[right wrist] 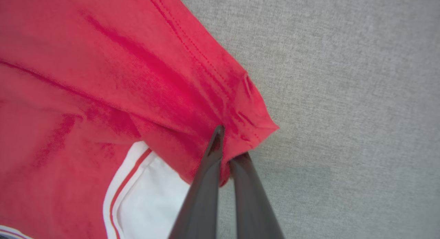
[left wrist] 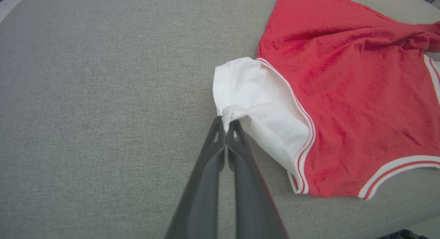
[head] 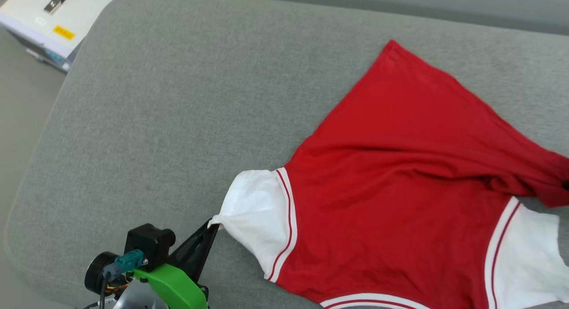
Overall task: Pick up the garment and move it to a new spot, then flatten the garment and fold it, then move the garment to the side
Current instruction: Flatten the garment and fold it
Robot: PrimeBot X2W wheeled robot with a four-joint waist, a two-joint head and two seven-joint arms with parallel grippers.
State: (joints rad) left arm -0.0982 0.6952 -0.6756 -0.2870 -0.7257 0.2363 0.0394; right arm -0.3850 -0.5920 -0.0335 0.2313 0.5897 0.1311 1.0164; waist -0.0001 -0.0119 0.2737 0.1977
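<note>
The garment point(head: 391, 175) is a red shirt with white sleeves and striped trim, lying plain side up across the right part of a grey cushioned surface point(head: 178, 100). My left gripper point(head: 212, 225) is shut on the tip of the white sleeve point(head: 253, 211) nearest it; the left wrist view shows the dark fingers point(left wrist: 237, 136) pinching a bunched bit of that white sleeve point(left wrist: 254, 101). My right gripper point(right wrist: 228, 153) is shut on a red hem corner point(right wrist: 251, 118) of the garment point(right wrist: 103, 77), which folds over the other white sleeve point(right wrist: 147, 204).
A white box-like device point(head: 53, 20) with a yellow label stands beyond the cushion's far left corner. Bare grey cushion stretches to the left of the garment and behind it. The cushion's rounded left edge point(head: 26, 166) drops to the floor.
</note>
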